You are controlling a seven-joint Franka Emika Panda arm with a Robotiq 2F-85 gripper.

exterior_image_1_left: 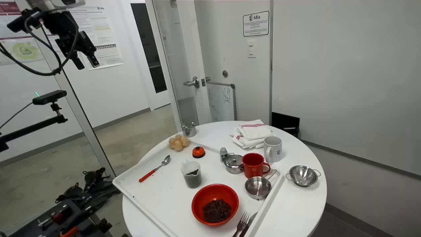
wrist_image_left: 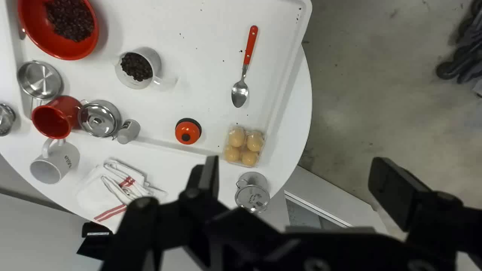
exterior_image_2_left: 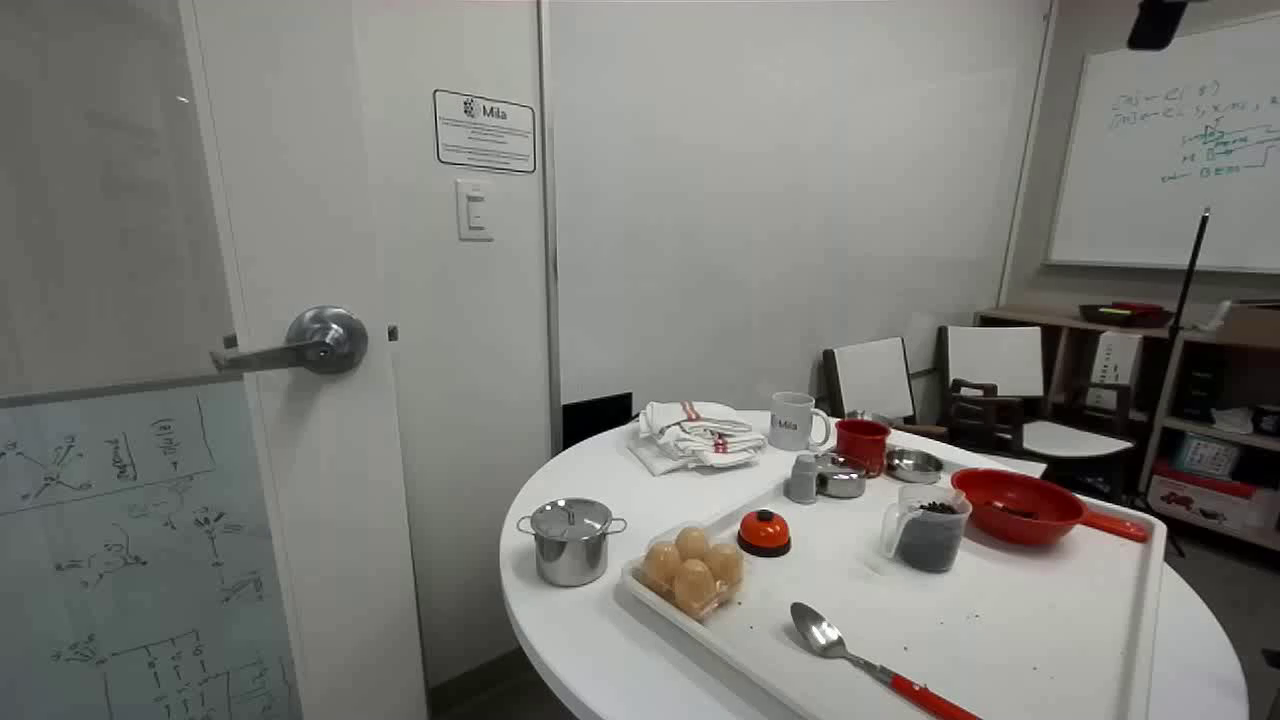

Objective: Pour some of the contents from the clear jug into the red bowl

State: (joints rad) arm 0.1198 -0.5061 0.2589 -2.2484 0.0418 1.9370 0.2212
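The clear jug [exterior_image_1_left: 192, 179] stands upright on the white tray, holding dark beans. It also shows in an exterior view [exterior_image_2_left: 930, 540] and in the wrist view [wrist_image_left: 154, 60]. The wide red bowl [exterior_image_1_left: 199, 207] rests beside it on the tray, with dark beans in its bottom. The bowl also shows in an exterior view [exterior_image_2_left: 1020, 520] and at the upper left of the wrist view [wrist_image_left: 73, 52]. My gripper [exterior_image_1_left: 88, 65] is high up, well away from the table. In the wrist view my gripper [wrist_image_left: 295, 165] has its fingers wide apart with nothing between them.
On the tray [exterior_image_1_left: 144, 210] are a spoon [wrist_image_left: 249, 47], an orange bell [exterior_image_1_left: 198, 152], eggs [exterior_image_2_left: 692, 570], a lidded pot [exterior_image_1_left: 234, 163], a red mug [exterior_image_1_left: 252, 166], a metal pan [exterior_image_1_left: 258, 187] and a fork [exterior_image_1_left: 242, 222]. A grey mug [exterior_image_1_left: 273, 148], towels [exterior_image_1_left: 253, 133] and a silver pot [exterior_image_2_left: 571, 545] stand beyond it.
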